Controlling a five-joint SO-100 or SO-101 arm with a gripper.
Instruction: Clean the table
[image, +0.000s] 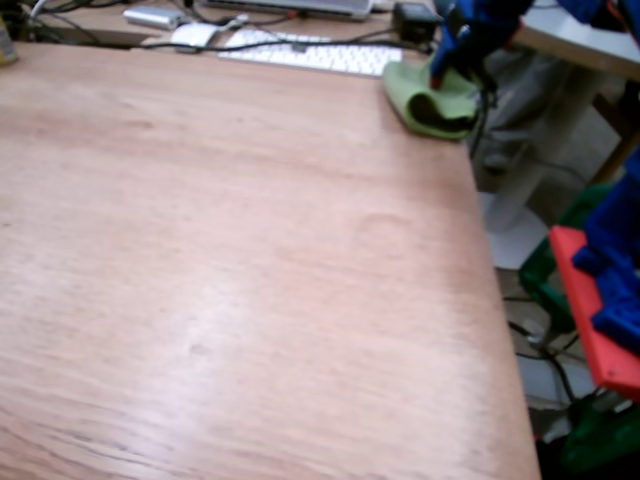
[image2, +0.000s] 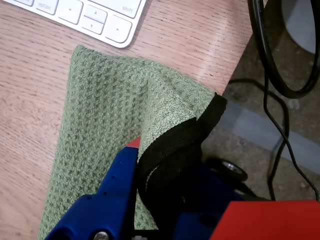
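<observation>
The table (image: 230, 270) is a light reddish-brown wooden top that fills most of the fixed view. A green waffle-weave cloth (image: 430, 100) with a black hem lies bunched at its far right corner, close to the edge. My blue gripper (image: 452, 62) reaches down onto the cloth from above. In the wrist view the cloth (image2: 105, 115) is folded up, and its black-edged fold is pinched in my gripper (image2: 162, 162). One blue finger (image2: 120, 175) with a red tip shows to the left of the fold. The other finger is hidden behind the cloth.
A white keyboard (image: 310, 55) (image2: 85, 15), a white mouse (image: 192, 35) and cables lie along the far edge, just beside the cloth. The table's right edge (image: 495, 290) drops to the floor, where red, blue and green parts (image: 600, 320) stand. A black cable (image2: 270, 65) hangs off the corner.
</observation>
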